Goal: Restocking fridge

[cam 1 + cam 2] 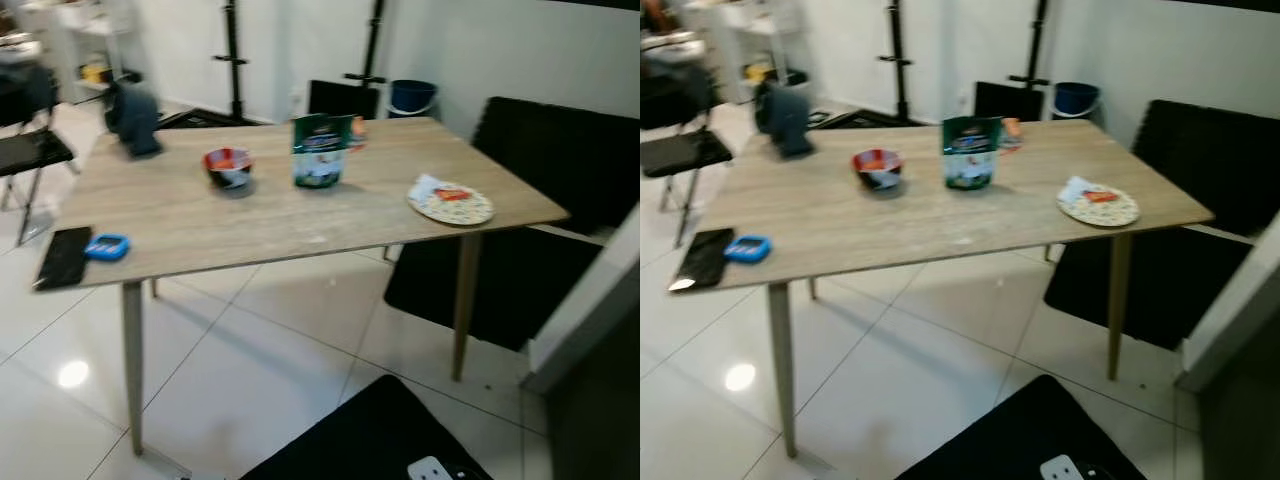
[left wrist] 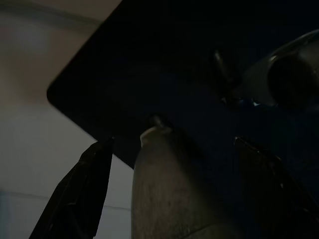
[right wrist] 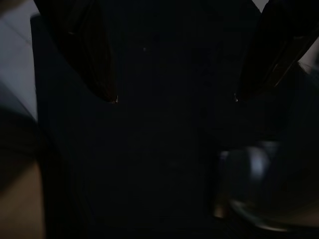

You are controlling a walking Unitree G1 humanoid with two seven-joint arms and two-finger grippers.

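While both hands [image 2: 169, 149] [image 3: 174, 97] hang open, empty, green pouch [image 1: 320, 150] stands on table [image 1: 200, 230] well ahead.

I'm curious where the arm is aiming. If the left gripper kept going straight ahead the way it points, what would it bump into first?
Probably the dull grey-brown rounded shape sitting close between the open left gripper's black fingers. Behind it lies a flat black panel. The view is very dark, so depth and what the shape is stay uncertain.

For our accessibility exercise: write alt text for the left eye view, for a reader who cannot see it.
A wooden table on white tiles holds a green pouch at its middle, a red bowl to its left and a round plate with a small red packet on it to its right. A blue object and black wallet lie at the near left edge.
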